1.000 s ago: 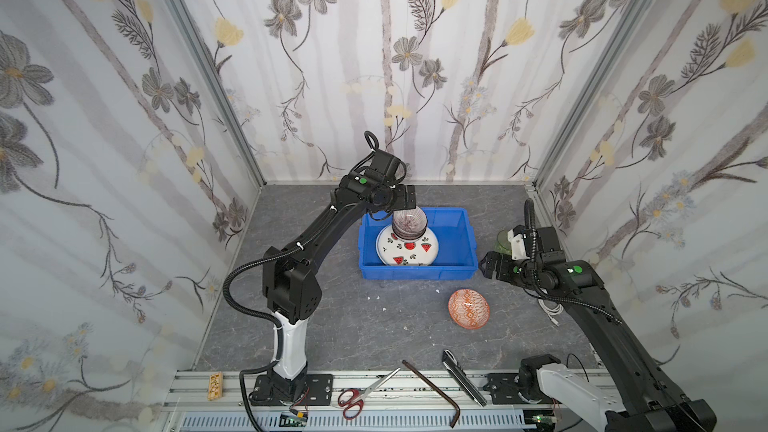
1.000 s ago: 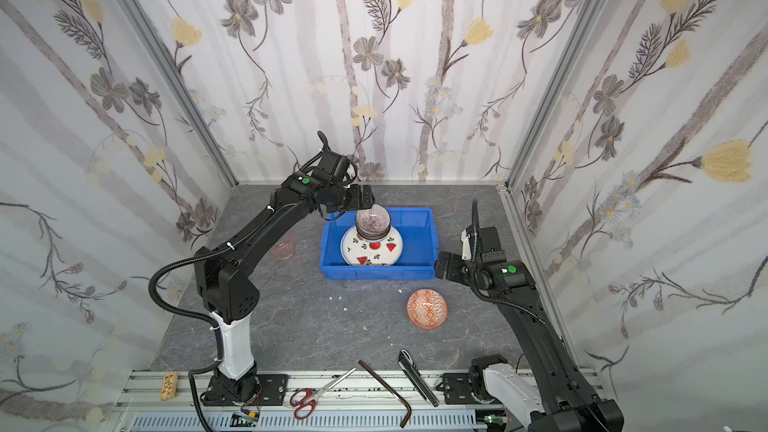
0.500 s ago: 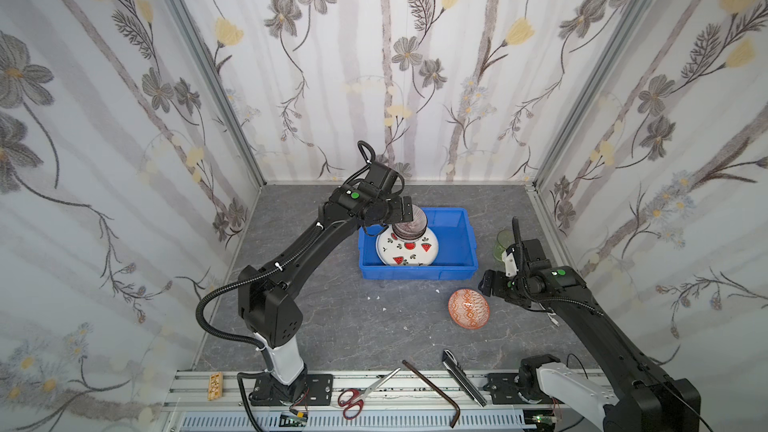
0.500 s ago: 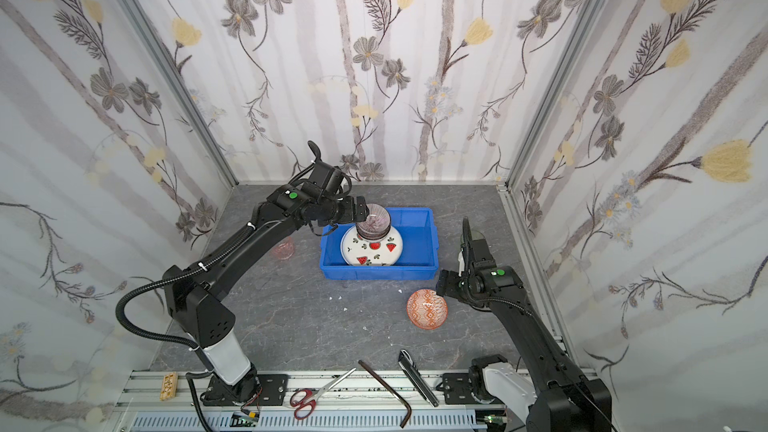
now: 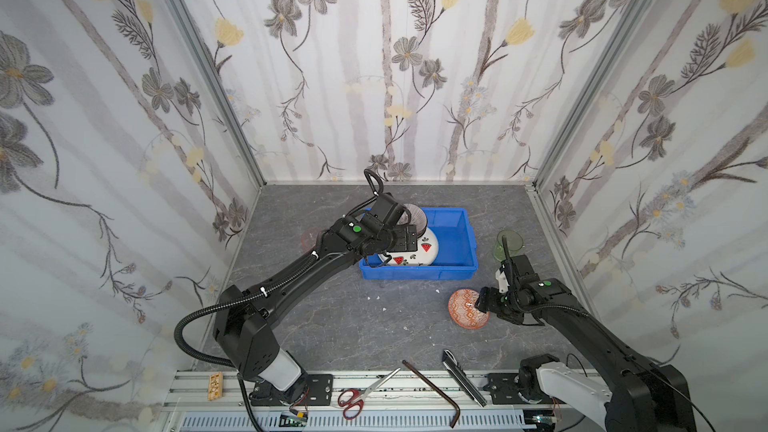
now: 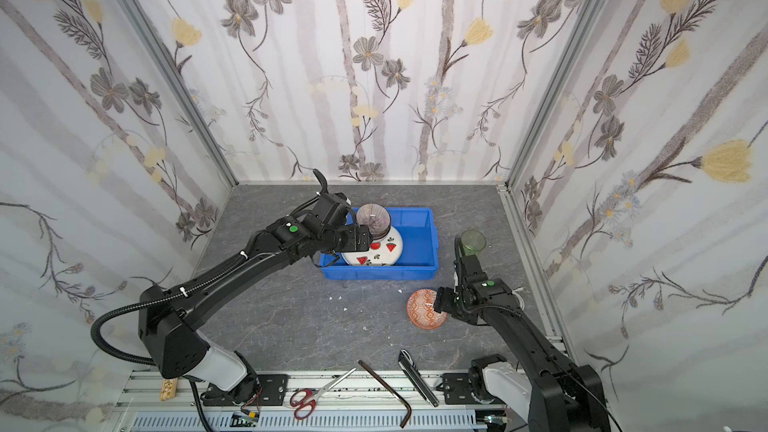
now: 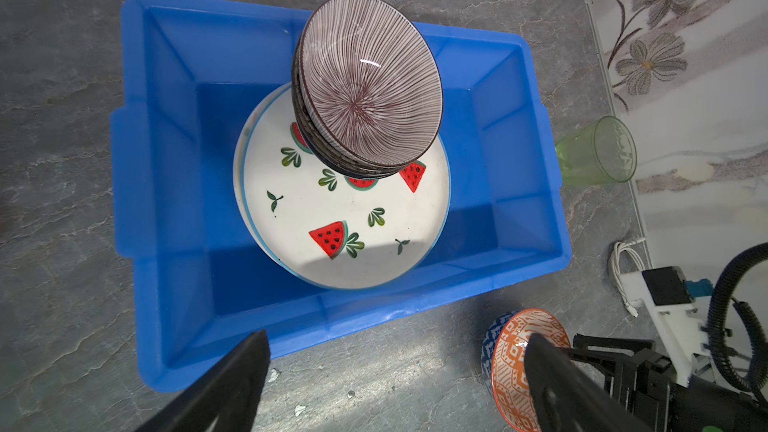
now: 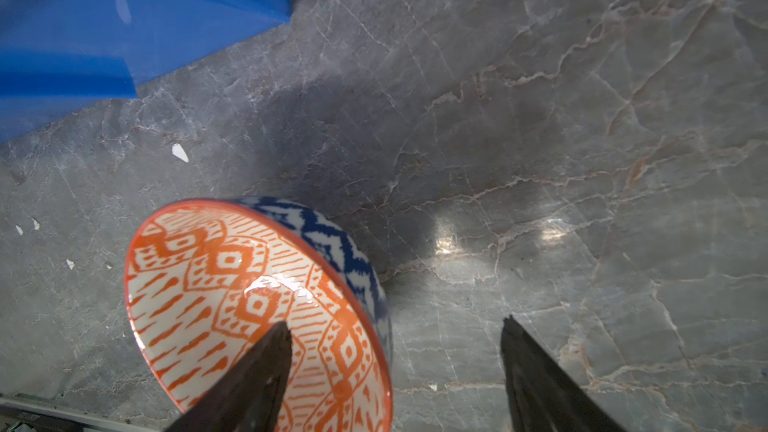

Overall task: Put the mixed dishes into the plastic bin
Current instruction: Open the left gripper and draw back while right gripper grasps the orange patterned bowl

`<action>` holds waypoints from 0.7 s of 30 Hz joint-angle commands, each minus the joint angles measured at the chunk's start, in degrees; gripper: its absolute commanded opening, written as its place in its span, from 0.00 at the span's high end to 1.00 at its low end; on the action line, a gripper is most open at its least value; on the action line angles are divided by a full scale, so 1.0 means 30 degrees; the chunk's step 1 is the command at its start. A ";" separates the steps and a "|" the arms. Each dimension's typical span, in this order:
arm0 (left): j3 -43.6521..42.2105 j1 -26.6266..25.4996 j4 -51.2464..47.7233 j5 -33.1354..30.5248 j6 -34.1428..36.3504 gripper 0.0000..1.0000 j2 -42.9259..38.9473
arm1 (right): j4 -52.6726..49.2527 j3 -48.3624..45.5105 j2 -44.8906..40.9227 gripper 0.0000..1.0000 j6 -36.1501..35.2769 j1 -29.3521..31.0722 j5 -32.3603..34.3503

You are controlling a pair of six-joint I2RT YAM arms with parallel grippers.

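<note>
- On the grey tabletop (image 5: 332, 326), the orange bowl (image 5: 462, 312) is straddled at its rim by the right gripper (image 8: 395, 324), jaws apart — it could be tipped by a shallow pinch.
- The left gripper (image 7: 397, 336) is held wide over the plastic bin (image 7: 122, 184) edge.

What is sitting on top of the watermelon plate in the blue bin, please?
A stack of bowls with a striped bowl uppermost. The lower ones show only rims, so their patterns are hidden.

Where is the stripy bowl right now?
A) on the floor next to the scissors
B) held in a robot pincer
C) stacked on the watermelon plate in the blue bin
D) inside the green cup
C: the stripy bowl sits stacked above the watermelon plate, inside the blue bin.
</note>
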 commanded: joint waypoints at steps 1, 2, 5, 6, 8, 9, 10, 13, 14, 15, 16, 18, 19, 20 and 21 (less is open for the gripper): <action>-0.0825 -0.0266 0.1551 -0.0181 -0.0681 0.02 -0.0485 | 0.1359 -0.0105 0.0211 0.27 0.0468 0.0232 -0.0315; -0.1044 -0.0355 0.1654 -0.0166 -0.0739 0.02 -0.0570 | 0.1458 -0.0128 0.0269 0.29 0.0520 0.0293 -0.0264; -0.1368 -0.0770 0.1850 -0.0080 -0.0660 0.05 -0.0653 | 0.1802 -0.0247 0.0504 0.34 0.0620 0.0415 -0.0279; -0.1408 -0.0909 0.1881 -0.0045 -0.0670 0.05 -0.0638 | 0.1962 -0.0300 0.0590 0.36 0.0676 0.0473 -0.0250; -0.1563 -0.1130 0.1952 -0.0135 -0.0803 0.05 -0.0648 | 0.2195 -0.0352 0.0754 0.42 0.0730 0.0548 -0.0265; -0.1689 -0.1160 0.2020 -0.0153 -0.0980 0.05 -0.0653 | 0.2315 -0.0384 0.0826 0.45 0.0741 0.0603 -0.0279; -0.1805 -0.1164 0.2084 -0.0116 -0.1121 0.05 -0.0681 | 0.2394 -0.0409 0.0914 0.48 0.0783 0.0649 -0.0263; -0.2135 -0.1148 0.2303 0.0048 -0.1360 0.06 -0.0682 | 0.2542 -0.0402 0.1020 0.57 0.0846 0.0795 -0.0203; -0.2188 -0.1164 0.2311 0.0116 -0.1374 0.06 -0.0682 | 0.2590 -0.0406 0.1035 0.60 0.0845 0.0826 -0.0195; -0.2246 -0.1165 0.2350 0.0209 -0.1420 0.06 -0.0682 | 0.2590 -0.0405 0.1035 0.62 0.0827 0.0878 -0.0131; -0.2254 -0.1179 0.2396 0.0329 -0.1374 0.06 -0.0624 | 0.2569 -0.0442 0.1064 0.65 0.0850 0.0913 -0.0083; -0.2198 -0.1219 0.2411 0.0323 -0.1288 0.06 -0.0525 | 0.2597 -0.0453 0.1121 0.67 0.0827 0.0944 0.0034; -0.2145 -0.1241 0.2400 0.0291 -0.1271 0.06 -0.0507 | 0.2598 -0.0437 0.1166 0.68 0.0845 0.0970 0.0103; -0.2115 -0.1276 0.2405 0.0289 -0.1214 0.06 -0.0479 | 0.2599 -0.0455 0.1182 0.69 0.0833 0.0999 0.0146; -0.2051 -0.1307 0.2382 0.0280 -0.1234 0.06 -0.0406 | 0.2601 -0.0452 0.1225 0.70 0.0828 0.1030 0.0170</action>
